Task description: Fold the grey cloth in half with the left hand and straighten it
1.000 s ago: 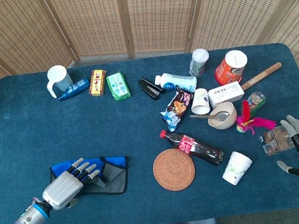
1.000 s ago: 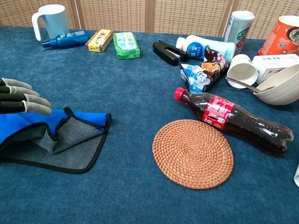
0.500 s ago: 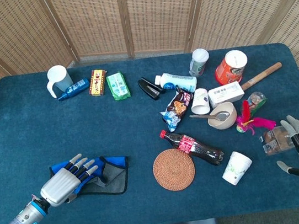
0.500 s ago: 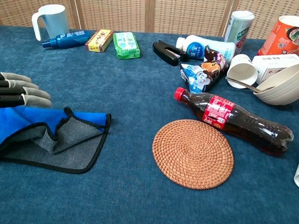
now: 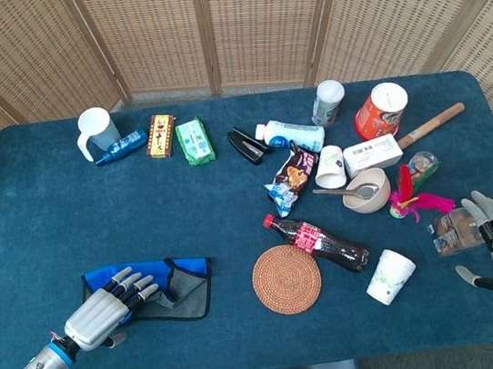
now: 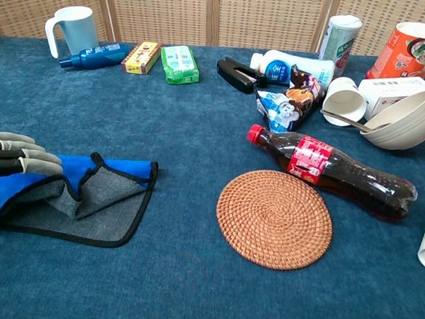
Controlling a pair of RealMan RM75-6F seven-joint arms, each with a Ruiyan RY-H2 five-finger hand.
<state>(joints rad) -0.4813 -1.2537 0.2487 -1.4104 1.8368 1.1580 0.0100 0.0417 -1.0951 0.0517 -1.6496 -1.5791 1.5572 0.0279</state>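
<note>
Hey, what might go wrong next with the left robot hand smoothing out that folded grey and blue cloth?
1. The left robot hand lies flat on the folded grey and blue cloth without gripping it, so a sweep might drag the whole cloth instead of flattening it.
2. The cloth's right corner is flipped over and rumpled; pressing there may crease it in.
3. The round woven rattan coaster lies to the right; a long push could bunch the cloth toward it.

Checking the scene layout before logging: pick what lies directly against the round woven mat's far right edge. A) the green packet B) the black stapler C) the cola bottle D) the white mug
C: the cola bottle lies on its side along the woven mat's far right edge, while the other three sit much farther back on the table.
</note>
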